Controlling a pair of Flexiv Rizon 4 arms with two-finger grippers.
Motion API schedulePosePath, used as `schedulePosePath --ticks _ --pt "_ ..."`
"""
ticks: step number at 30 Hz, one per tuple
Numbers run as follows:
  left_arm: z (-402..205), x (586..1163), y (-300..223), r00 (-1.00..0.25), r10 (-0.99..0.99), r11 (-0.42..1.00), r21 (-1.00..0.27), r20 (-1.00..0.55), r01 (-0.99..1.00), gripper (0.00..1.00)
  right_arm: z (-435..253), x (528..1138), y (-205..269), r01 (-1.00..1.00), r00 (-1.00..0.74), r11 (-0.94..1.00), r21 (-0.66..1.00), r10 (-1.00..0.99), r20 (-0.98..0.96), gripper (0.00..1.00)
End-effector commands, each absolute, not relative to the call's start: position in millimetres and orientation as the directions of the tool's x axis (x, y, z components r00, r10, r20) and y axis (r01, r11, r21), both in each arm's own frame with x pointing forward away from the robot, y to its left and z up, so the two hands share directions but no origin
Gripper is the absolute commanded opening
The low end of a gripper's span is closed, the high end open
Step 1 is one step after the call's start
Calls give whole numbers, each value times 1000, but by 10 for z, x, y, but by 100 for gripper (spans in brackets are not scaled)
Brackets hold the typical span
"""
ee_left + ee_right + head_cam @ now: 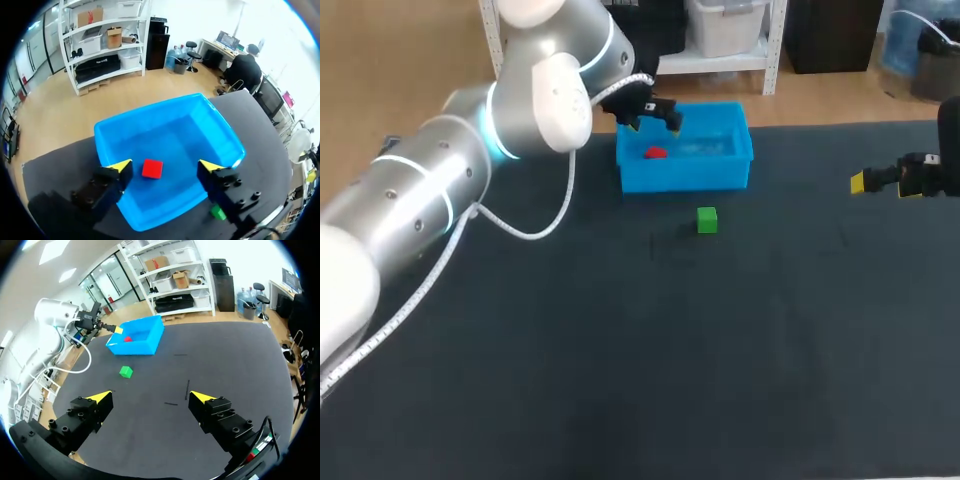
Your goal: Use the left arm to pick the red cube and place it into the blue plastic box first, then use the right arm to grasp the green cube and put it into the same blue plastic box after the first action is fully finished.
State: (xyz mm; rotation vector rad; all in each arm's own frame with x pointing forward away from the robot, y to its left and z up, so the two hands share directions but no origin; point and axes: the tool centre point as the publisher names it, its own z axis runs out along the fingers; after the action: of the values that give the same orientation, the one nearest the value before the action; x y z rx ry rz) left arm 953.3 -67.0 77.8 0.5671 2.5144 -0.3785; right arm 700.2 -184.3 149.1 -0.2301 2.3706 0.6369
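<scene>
Left gripper (654, 125): fingers apart and holding nothing, positioned over the blue plastic box (685, 180) in the upper middle of the head view. In the left wrist view the same gripper (165, 166) hangs above the box interior with its yellow tips on either side of the red cube (152, 168), neither tip touching it.

Red cube (655, 153): lying on the floor of the box, toward its left end in the head view.

Green cube (707, 220): on the dark table (620, 350), just in front of the box's near wall and apart from it, slightly right of the box's centre.

Right gripper (880, 180): at the right edge of the head view, well apart from both box and green cube. In the right wrist view its fingers (102, 396) stand wide apart over bare table, with nothing between them; the green cube (126, 372) and box (145, 342) lie ahead of it.

Left arm (440, 190): enters from the lower left, with a white cable (535, 232) looping beneath it.
</scene>
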Motion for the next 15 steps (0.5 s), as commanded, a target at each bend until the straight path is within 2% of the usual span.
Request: schedulePosePath --ticks 1,15 --pt "856 9551 -693 -772 322 873 -144 -548 466 98 1493 7003 -1849 -322 -765 865 384 1 -644 100" --pt "1318 9185 -603 -750 305 873 -143 -586 467 100 1493 7003 -1849 -322 -765 865 384 1 -644 100"
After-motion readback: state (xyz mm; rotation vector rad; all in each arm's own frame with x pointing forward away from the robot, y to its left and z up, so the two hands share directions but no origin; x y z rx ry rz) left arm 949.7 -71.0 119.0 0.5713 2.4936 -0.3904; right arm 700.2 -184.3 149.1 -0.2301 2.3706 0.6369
